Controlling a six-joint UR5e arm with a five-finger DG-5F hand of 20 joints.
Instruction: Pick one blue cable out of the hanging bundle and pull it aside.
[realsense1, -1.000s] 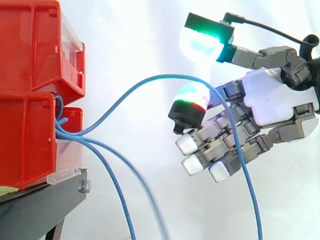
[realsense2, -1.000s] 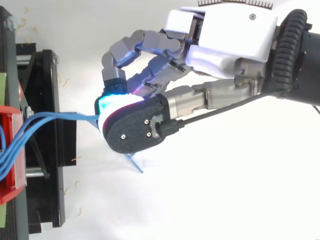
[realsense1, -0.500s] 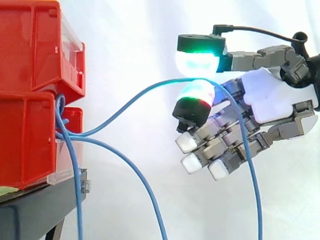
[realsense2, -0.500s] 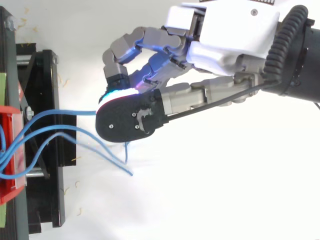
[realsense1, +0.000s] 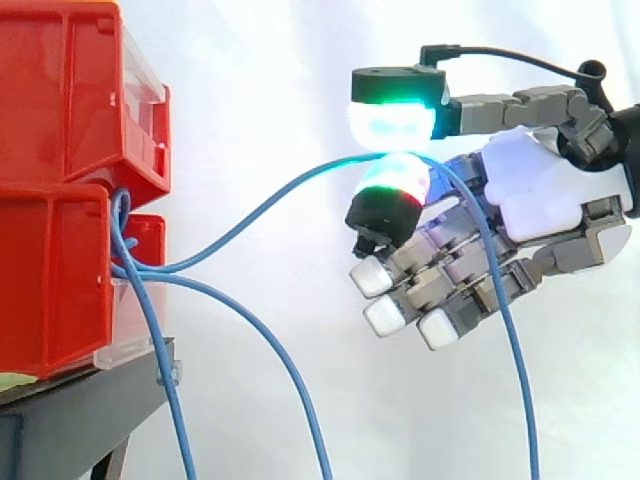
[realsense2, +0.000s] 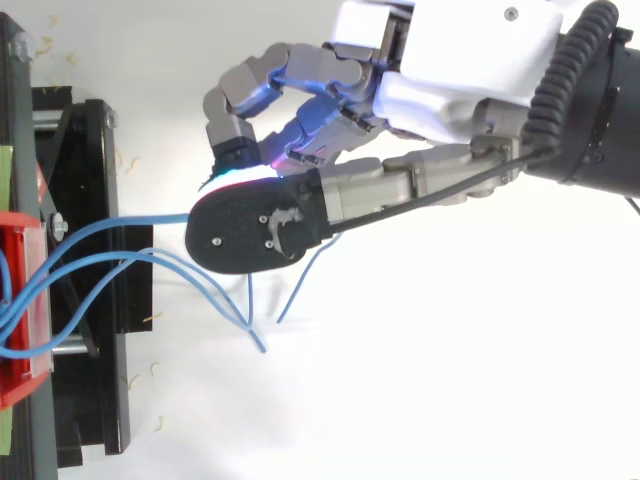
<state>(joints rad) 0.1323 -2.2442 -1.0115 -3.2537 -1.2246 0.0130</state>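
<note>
Several thin blue cables come out of the lower red bin (realsense1: 55, 280) at the left. One blue cable (realsense1: 300, 179) arcs up and to the right to my hand (realsense1: 530, 190), passes between the green-glowing thumb pad (realsense1: 393, 118) and a fingertip pad (realsense1: 390, 190) below it, then drapes over the curled fingers and hangs down at the right. The hand is shut on this cable in a pinch. In the top view the same cable (realsense2: 150, 219) runs from the bin to under the hand (realsense2: 450, 60). Two other blue cables (realsense1: 158, 360) hang loose near the stand.
Two red bins (realsense1: 70, 90) are stacked on a black stand (realsense1: 80, 410) at the left, before a white curtain. In the top view the stand (realsense2: 95, 330) lies along the left edge, and loose cable ends (realsense2: 255, 330) trail on the white surface beneath the hand.
The thumb has come down from well above the cable and now pinches it against the fingertip. One of the two loose cables has swung left toward the stand.
</note>
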